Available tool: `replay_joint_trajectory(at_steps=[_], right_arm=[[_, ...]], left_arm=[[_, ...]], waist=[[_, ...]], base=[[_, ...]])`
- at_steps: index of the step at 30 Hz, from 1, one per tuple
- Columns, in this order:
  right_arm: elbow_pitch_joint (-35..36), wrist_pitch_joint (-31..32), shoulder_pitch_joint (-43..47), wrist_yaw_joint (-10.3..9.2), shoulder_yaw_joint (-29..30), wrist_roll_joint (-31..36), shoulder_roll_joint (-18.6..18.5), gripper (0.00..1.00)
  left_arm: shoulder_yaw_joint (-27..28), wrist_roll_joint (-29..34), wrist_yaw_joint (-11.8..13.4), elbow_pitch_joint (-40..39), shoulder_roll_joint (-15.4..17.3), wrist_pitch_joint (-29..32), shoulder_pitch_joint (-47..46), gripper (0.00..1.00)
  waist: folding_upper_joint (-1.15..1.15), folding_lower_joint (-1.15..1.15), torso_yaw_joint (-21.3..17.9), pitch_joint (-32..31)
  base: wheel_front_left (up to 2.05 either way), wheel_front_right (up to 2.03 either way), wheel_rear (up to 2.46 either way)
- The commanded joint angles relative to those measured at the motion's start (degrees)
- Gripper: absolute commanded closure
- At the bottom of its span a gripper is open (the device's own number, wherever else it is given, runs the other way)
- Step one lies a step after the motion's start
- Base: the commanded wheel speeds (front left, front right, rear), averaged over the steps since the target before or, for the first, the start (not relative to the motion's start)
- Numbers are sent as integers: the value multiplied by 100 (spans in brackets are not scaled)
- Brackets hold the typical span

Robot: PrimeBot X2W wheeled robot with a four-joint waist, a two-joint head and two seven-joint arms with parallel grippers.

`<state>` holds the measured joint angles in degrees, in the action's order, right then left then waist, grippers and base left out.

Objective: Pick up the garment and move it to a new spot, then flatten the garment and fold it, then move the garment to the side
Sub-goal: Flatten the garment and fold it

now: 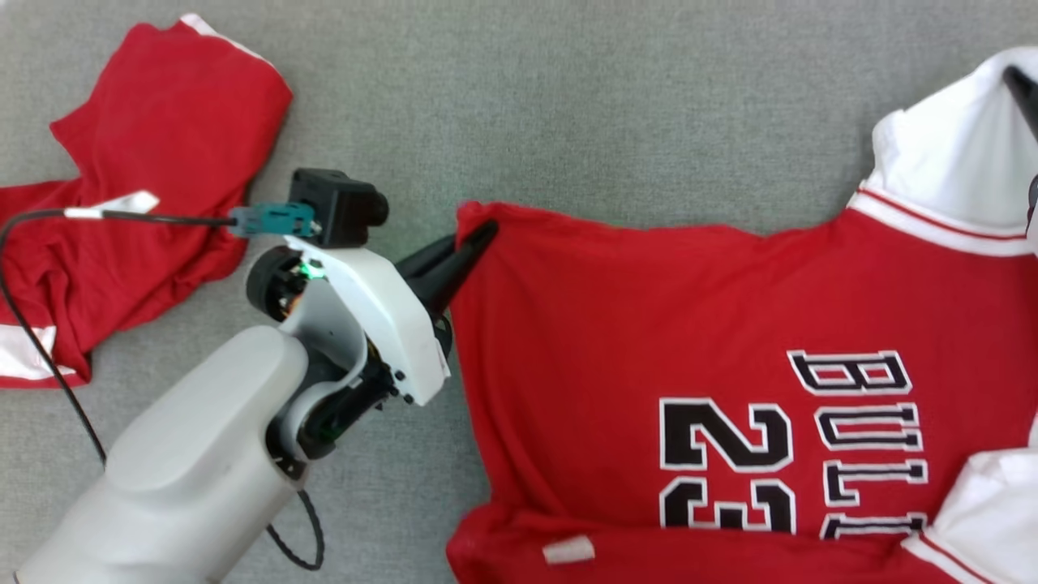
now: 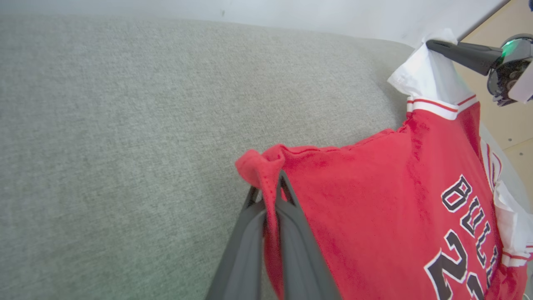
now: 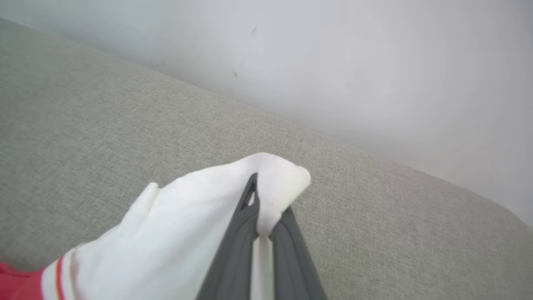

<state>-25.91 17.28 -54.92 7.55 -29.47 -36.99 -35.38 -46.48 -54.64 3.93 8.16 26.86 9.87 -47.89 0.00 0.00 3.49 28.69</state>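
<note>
**Jersey pinched at hem corner and sleeve**

The red jersey (image 1: 689, 324) is spread on the grey desk (image 1: 568, 97), well apart from another red garment (image 1: 146, 146). The jaws of the left gripper (image 1: 477, 239) are closed on its far hem corner. Those of the right gripper (image 3: 260, 200) are closed on the white sleeve tip. The cloth is judged light, soft and limp, so corners and edges are best gripped. Its long axis is laid left to right, with the hem toward the robot's left.

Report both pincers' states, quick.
Left pincer: shut on the jersey, at a red corner.
Right pincer: shut on the jersey's white sleeve.
</note>
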Motion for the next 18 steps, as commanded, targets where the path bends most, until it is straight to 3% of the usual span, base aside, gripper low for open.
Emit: replay_joint_trajectory(at_steps=[1, 8, 18], right_arm=[[-96, -183, -132, -13, 51, 75, 25, 100], [-297, -766, -111, -13, 83, 10, 91, 100], [406, -1513, 1294, -12, 166, -574, -99, 100]], left_arm=[[81, 20, 42, 24, 58, -90, -29, 100], [220, -35, 142, 5, 97, -313, 127, 100], [317, -199, 377, -594, 299, -810, 1059, 100]], waist=[[0, 0, -29, -86], [0, 0, -138, -298], [0, 0, -397, -646]], base=[[0, 0, 0], [0, 0, 0], [0, 0, 0]])
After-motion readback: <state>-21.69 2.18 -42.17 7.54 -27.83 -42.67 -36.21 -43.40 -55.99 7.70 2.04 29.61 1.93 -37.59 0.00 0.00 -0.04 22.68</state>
